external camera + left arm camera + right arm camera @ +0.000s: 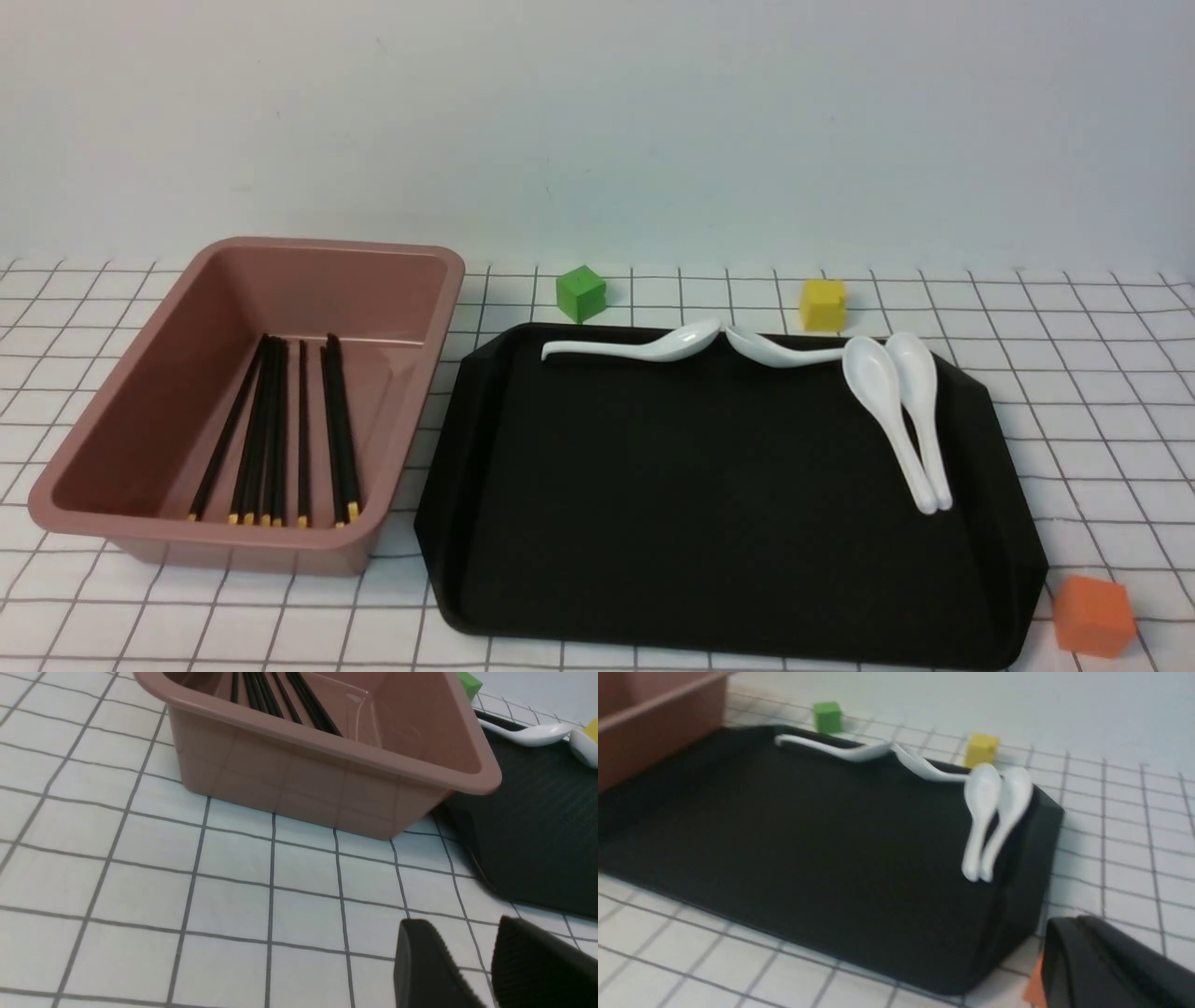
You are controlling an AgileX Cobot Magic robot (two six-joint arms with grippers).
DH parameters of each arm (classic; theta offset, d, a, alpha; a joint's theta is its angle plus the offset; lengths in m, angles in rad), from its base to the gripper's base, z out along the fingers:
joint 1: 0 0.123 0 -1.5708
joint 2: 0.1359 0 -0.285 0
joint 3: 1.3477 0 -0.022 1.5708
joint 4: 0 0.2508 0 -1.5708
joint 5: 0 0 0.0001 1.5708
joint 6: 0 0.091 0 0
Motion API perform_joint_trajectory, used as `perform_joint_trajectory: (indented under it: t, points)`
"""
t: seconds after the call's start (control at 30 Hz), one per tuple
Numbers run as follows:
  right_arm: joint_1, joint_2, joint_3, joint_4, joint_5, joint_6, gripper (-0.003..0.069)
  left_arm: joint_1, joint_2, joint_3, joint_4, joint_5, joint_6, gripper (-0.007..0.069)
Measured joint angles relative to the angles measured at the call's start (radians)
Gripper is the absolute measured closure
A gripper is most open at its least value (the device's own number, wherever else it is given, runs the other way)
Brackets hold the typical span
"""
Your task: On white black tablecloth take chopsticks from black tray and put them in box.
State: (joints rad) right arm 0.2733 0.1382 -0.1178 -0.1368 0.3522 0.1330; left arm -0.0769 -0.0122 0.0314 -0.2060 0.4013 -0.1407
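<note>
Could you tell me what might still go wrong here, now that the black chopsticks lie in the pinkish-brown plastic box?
1. The left gripper hangs low over the gridded white tablecloth, close to the pinkish-brown plastic box; a careless move might nudge it.
2. The right gripper sits beside the small orange cube and the flat black tray; it could knock either, shifting the white spoons.

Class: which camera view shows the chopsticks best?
The front view: the chopsticks lie full length in the box, gold ends visible. The left wrist view shows only part of them over the rim; the right wrist view shows none.
</note>
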Motion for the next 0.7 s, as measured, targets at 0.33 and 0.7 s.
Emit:
perform_joint_trajectory:
  t: [0.33, 0.7]
  points:
    - [-0.182, -0.148, 0.131, 0.155, 0.034, -0.14, 0.0634, 0.0, 0.0, 0.0, 0.0, 0.0, 0.0, 0.0386]
    - [-0.186, -0.148, 0.131, 0.152, 0.032, -0.133, 0.0615, 0.0, 0.0, 0.0, 0.0, 0.0, 0.0, 0.0386]
